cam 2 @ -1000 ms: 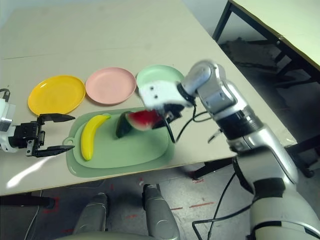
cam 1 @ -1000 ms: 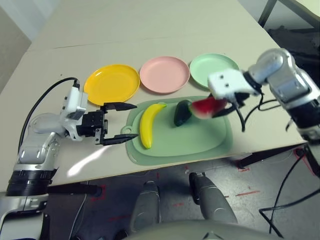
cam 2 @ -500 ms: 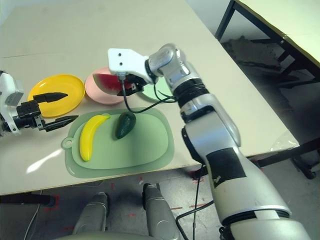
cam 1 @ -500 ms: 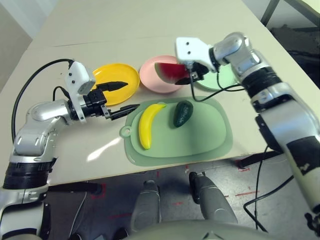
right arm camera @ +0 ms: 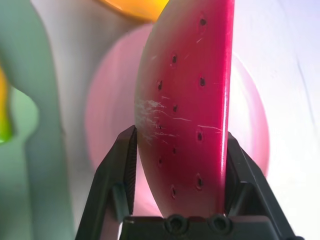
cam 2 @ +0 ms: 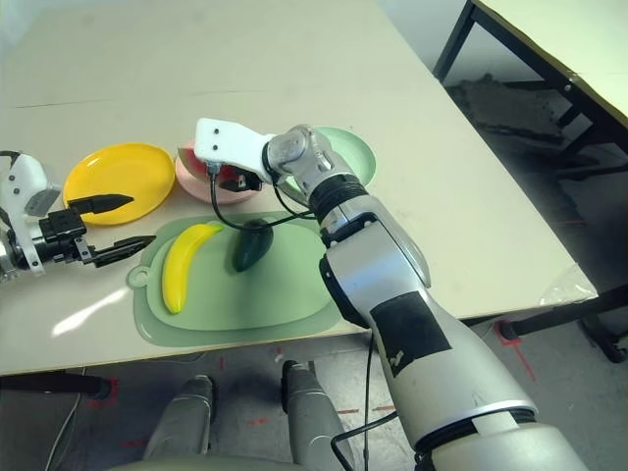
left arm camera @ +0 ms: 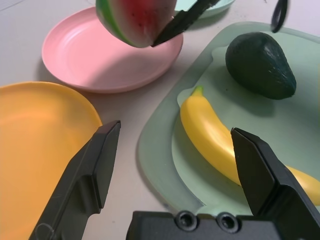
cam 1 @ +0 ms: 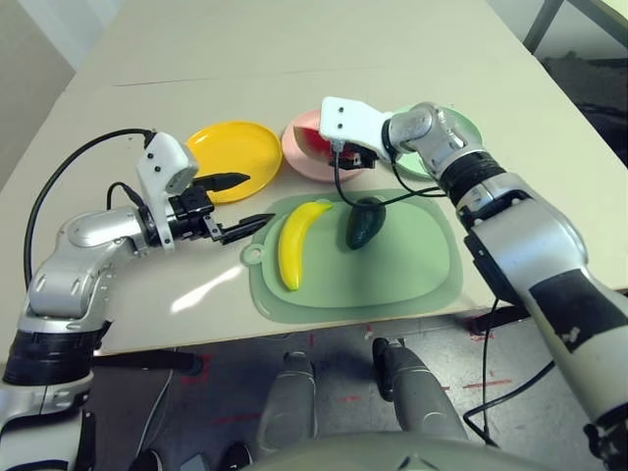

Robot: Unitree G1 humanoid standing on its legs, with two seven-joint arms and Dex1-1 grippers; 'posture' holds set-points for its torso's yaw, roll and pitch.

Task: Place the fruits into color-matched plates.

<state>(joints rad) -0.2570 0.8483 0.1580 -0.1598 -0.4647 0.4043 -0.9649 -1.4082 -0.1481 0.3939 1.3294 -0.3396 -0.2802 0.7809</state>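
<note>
Over pink plate (left arm camera: 90,60), watermelon (right arm camera: 187,110), previously above mat (cam 1: 373,280)

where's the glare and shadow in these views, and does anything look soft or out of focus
left eye view: bright glare streak on the table near the left gripper; left wrist view: soft shadows beside the avocado and across the pink plate; right wrist view: pink plate's rim blurry behind the sharper, seed-dotted watermelon wedge
</note>
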